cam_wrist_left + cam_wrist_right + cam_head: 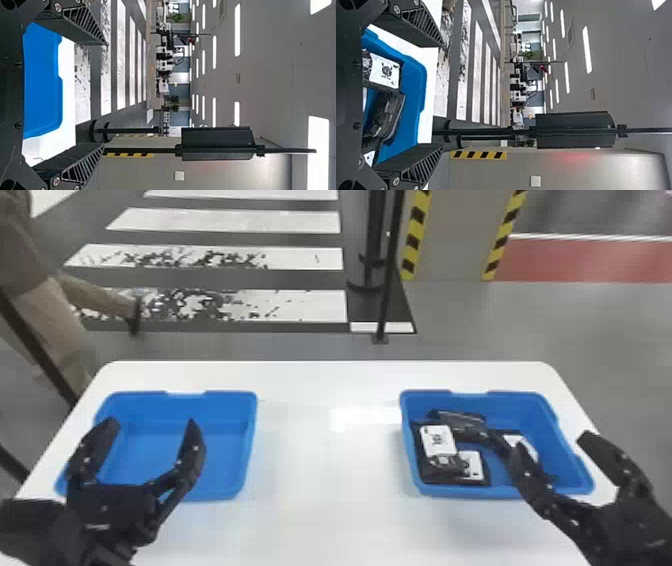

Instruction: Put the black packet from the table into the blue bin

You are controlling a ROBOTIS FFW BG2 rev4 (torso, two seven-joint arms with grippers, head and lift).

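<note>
My left gripper (pixel 152 423) stands open over the left blue bin (pixel 185 425); in the left wrist view the gripper (pixel 104 95) has a wide gap, with the bin (pixel 41 83) behind. At the right, my right gripper (pixel 552 440) is open above the right side of the other blue bin (pixel 537 410). Several black packets, some with white labels, lie in that bin; one packet (pixel 437 440) is at its left side. In the right wrist view, nothing is between the fingers of the gripper (pixel 442 95), and a labelled packet (pixel 385 73) and a dark packet (pixel 391 114) lie in the bin (pixel 415 87).
Both bins stand apart on a white table (pixel 320 470), with bare tabletop between them. Beyond its far edge are a black post (pixel 387 280) and a pillar (pixel 450 235) with yellow-black stripes.
</note>
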